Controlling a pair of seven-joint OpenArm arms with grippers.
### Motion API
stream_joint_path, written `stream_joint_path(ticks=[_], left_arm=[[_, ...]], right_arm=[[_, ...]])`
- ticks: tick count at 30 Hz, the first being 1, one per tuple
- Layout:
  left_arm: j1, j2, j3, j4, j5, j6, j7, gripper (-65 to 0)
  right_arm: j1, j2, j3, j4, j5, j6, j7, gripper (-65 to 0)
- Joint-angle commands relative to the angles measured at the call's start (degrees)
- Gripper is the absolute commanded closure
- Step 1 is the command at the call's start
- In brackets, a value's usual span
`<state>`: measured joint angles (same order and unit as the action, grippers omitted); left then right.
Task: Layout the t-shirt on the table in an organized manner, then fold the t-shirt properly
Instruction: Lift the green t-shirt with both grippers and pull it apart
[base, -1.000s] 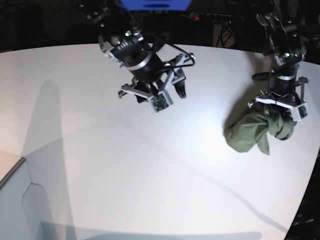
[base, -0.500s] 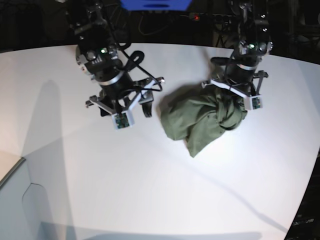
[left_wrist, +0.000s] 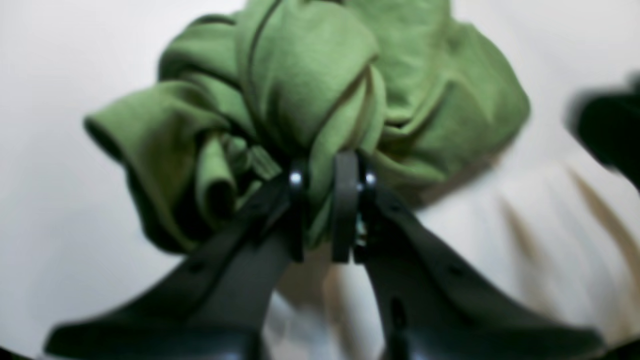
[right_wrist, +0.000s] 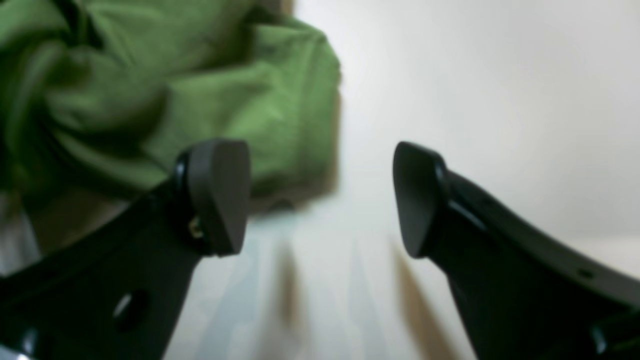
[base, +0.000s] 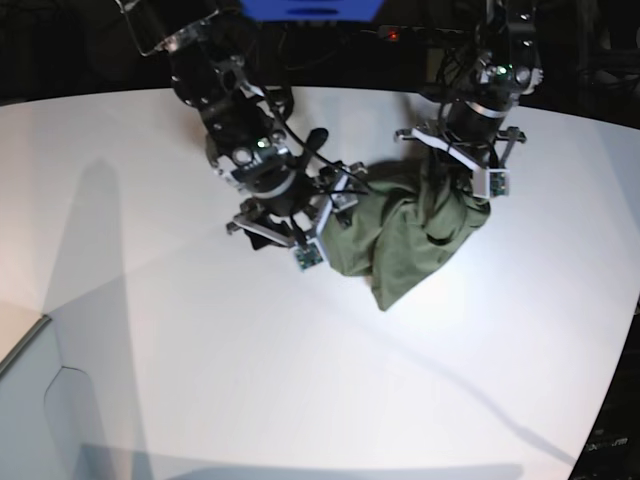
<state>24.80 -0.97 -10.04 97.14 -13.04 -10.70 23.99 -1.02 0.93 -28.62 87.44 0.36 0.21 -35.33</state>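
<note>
The olive-green t-shirt (base: 400, 240) lies bunched in a crumpled heap on the white table (base: 200, 350), right of centre. My left gripper (base: 455, 183) is shut on a gathered fold at the top right of the heap. In the left wrist view its jaws (left_wrist: 320, 170) pinch the cloth, and the t-shirt (left_wrist: 310, 85) hangs knotted beyond them. My right gripper (base: 338, 195) is open at the heap's left edge. In the right wrist view it (right_wrist: 320, 195) is empty, with the t-shirt (right_wrist: 150, 100) behind its left finger (right_wrist: 220, 195). Collar and label are hidden.
The table's curved far edge runs behind both arms, with dark space and a power strip (base: 393, 35) with a red light beyond it. A pale grey box-like surface (base: 30, 400) sits at the lower left corner. The table edge also cuts the lower right corner.
The left gripper has carried the bunched shirt from the far right toward the table's middle. The right arm has swung right and now sits against the shirt's left edge, still open.
</note>
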Motion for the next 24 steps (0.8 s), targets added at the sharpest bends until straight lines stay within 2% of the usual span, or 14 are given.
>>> stream_joint_path(ticks=[1, 3, 7, 18, 20, 22, 24], left_arm=[[0.13, 0.05, 0.07, 0.83, -0.37, -1.21, -0.47, -0.2], [0.13, 0.05, 0.07, 0.83, -0.37, -1.39, -0.47, -0.2], [0.83, 0.05, -0.02, 0.83, -0.37, -1.56, -0.47, -0.2], [0.65, 0.14, -0.02, 1.19, -0.37, -1.48, -0.56, -0.2], [0.65, 0.31, -0.02, 1.80, -0.37, -1.48, -0.56, -0.2], [0.65, 0.49, -0.02, 3.47, -0.46, -1.39, -0.56, -0.2], [0.74, 0.58, -0.02, 6.29, -0.46, -1.30, -0.56, -0.2]], right_arm=[[1.32, -0.88, -0.35, -0.54, 0.03, 0.28, 1.18, -45.1], [2.64, -1.59, -1.31, -3.17, 0.03, 0.98, 1.27, -45.1], [4.75, -3.87, -1.84, -8.80, 0.03, 5.55, 1.97, -45.1], [6.51, -4.23, -2.02, -21.81, 0.03, 6.08, 11.46, -43.3], [6.51, -4.14, -2.10, -23.83, 0.03, 6.08, 11.73, -35.0], [6.95, -4.14, -2.02, -25.50, 0.03, 6.08, 11.73, -20.7], [7.57, -4.05, -1.93, -26.47, 0.03, 6.08, 11.73, -3.8]])
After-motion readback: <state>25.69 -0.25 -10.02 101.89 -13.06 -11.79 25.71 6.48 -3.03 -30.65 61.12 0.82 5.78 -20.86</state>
